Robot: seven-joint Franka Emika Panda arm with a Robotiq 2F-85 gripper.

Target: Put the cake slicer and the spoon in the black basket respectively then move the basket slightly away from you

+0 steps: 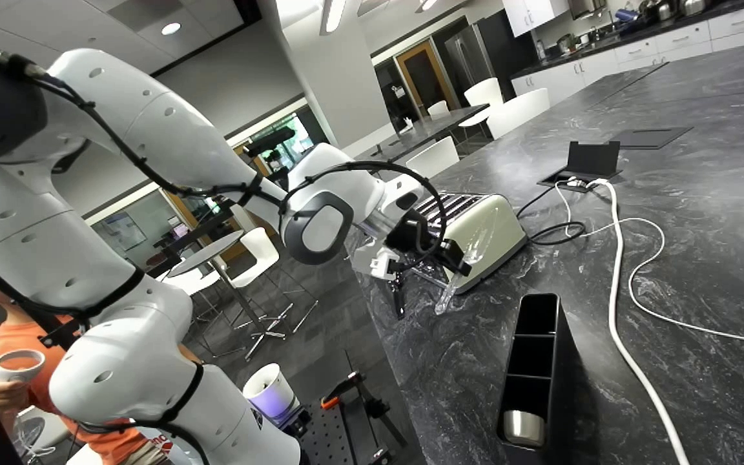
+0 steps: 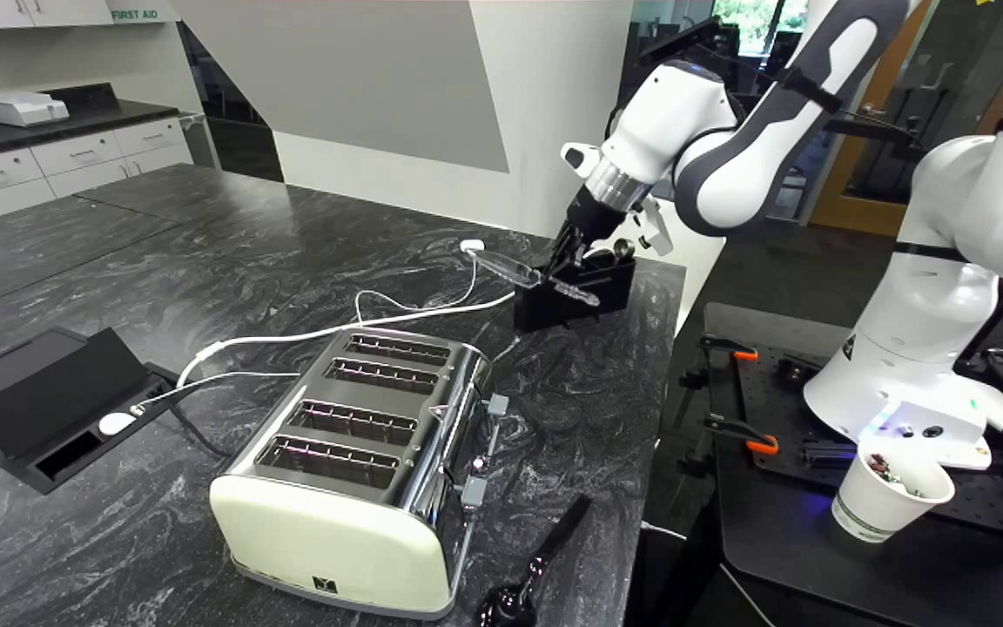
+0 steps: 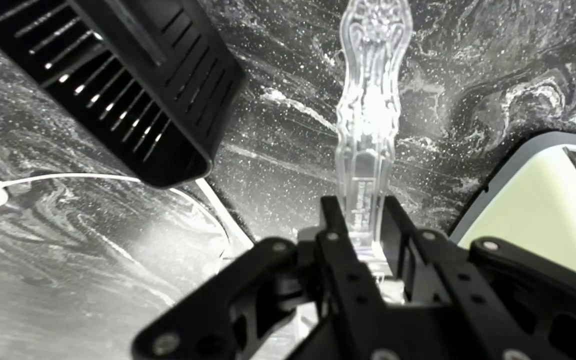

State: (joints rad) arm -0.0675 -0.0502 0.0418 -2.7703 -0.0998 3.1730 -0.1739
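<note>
Cake slicer (image 3: 372,100), one in number and transparent, is gripped by the single end effector (image 3: 362,202); its ornate handle is clasped between two black fingers. In both exterior views the piece is seen tilted, held above the tabletop (image 1: 701,213) and outside the one black basket (image 1: 562,374). Within the basket, two dividers are counted in an exterior view, and one metal object (image 1: 524,427), whose kind cannot be told, is contained in the compartment closest to that camera. One dark spoon (image 2: 558,535) is shown in an exterior view, laid on the tabletop beside the one cream toaster (image 2: 327,540) and cropped at the bowl by the frame. On the toaster, four slots and two grey lever tabs (image 2: 473,492) are counted. Two white cables (image 1: 616,284), one thick and one thin, are laid across the tabletop from one outlet box (image 1: 595,158), its flap raised. Beside the tabletop, one white arm (image 1: 172,129) is mounted on a black platform (image 2: 771,531), where two orange-tipped clamps (image 2: 763,446) are fixed.
</note>
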